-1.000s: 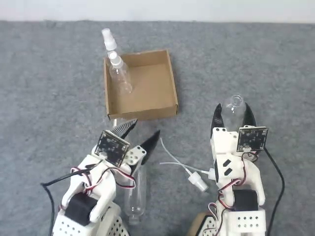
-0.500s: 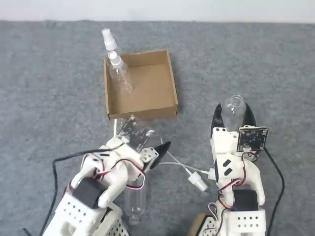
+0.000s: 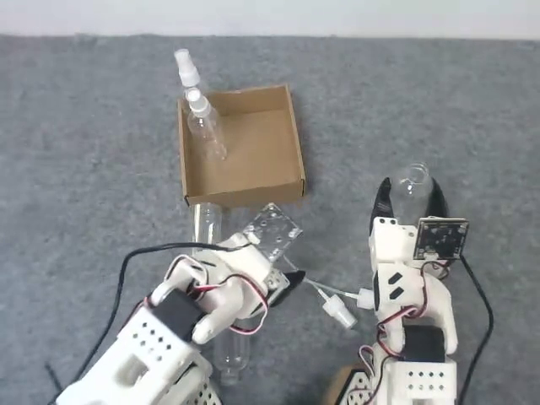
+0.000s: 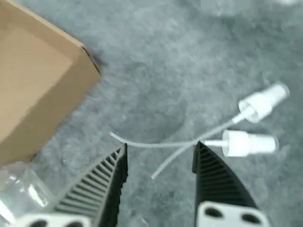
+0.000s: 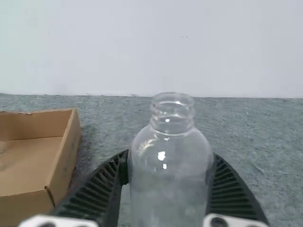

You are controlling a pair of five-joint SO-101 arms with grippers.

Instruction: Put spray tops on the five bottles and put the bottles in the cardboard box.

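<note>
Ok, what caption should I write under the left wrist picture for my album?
Open left gripper hovering over two loose spray tops on the grey carpet, beside the cardboard box.

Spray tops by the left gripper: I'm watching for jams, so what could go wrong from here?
The two spray tops lie with thin tubes crossed, so the open left gripper may pinch a tube or drag both. The topless bottle in the right gripper looks smooth and could tilt when capped.
</note>
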